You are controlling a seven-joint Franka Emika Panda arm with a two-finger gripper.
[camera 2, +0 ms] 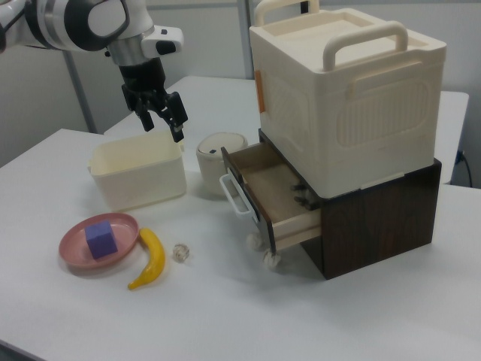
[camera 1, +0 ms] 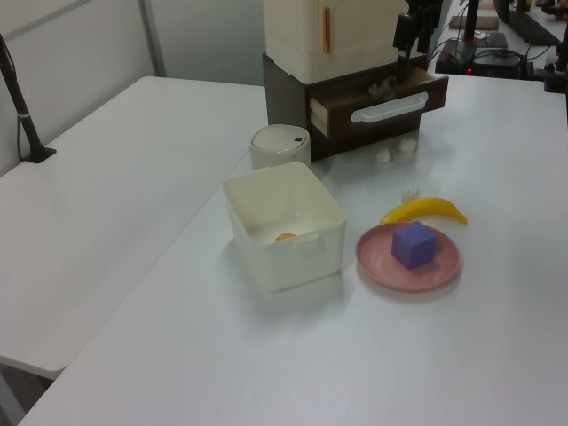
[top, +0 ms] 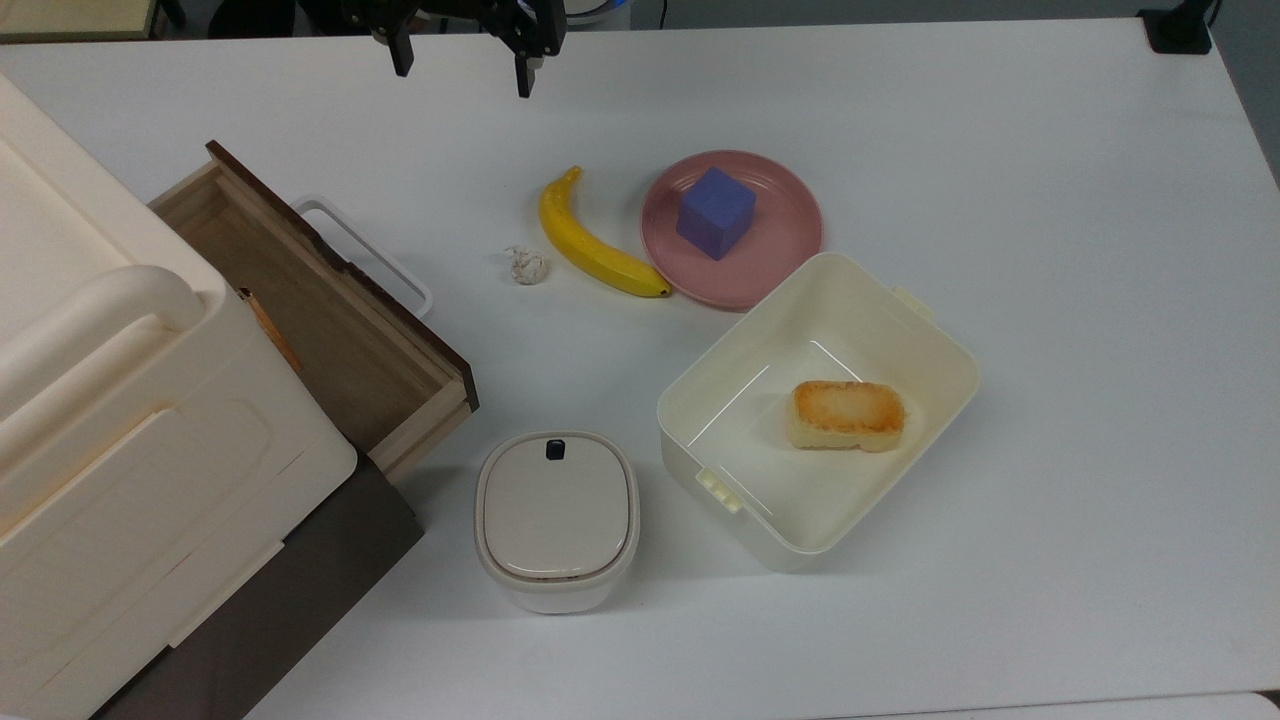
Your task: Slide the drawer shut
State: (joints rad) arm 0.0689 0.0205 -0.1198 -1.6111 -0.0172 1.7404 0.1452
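Our gripper [top: 462, 62] hangs wide open and empty at 12 o'clock in the top view, well apart from the drawer [top: 330, 320], which stands pulled out at 9 o'clock with its handle [top: 368, 255] facing the banana [top: 592, 240]. We judge it best to come down beside the handle, set a finger flat on the front panel, and push squarely along the slides so it doesn't jam.

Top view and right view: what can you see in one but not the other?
Top view alone: the toasted bread inside the cream box. Right view alone: the robot's arm. Both: the open drawer with its white handle, the open gripper, the banana, and the purple cube on the pink plate.
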